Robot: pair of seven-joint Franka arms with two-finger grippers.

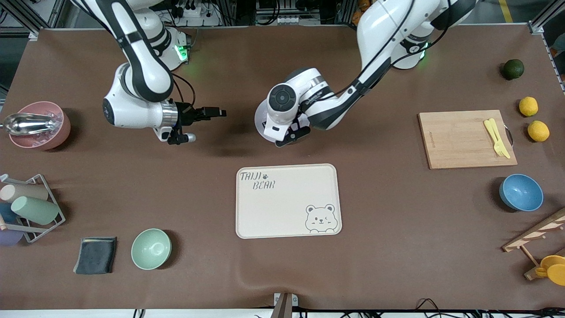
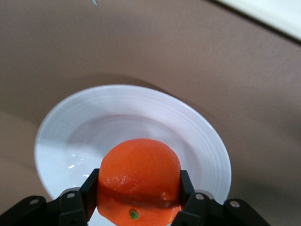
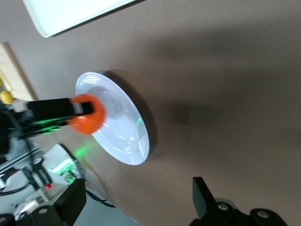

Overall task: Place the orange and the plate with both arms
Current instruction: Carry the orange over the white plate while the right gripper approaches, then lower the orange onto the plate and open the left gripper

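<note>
My left gripper (image 1: 289, 134) is shut on the orange (image 2: 139, 181), a small red-orange fruit held between both fingers just above the plate (image 2: 131, 117). The plate is round, glossy and lavender-white. In the front view only a sliver of it (image 1: 260, 124) shows beside the left wrist, and the orange is hidden there. The right wrist view shows the orange (image 3: 88, 115) over the plate (image 3: 120, 129). My right gripper (image 1: 215, 113) is open and empty. It hangs high over bare table beside the plate, toward the right arm's end, and shows in its own view (image 3: 136, 202).
The cream bear tray (image 1: 287, 201) lies nearer the front camera than the plate. A cutting board (image 1: 465, 139) with a yellow fork, two lemons (image 1: 528, 106), a dark green fruit (image 1: 513, 69) and a blue bowl (image 1: 521, 192) are toward the left arm's end. A pink bowl (image 1: 39, 126), a cup rack, a grey cloth and a green bowl (image 1: 151, 248) are toward the right arm's end.
</note>
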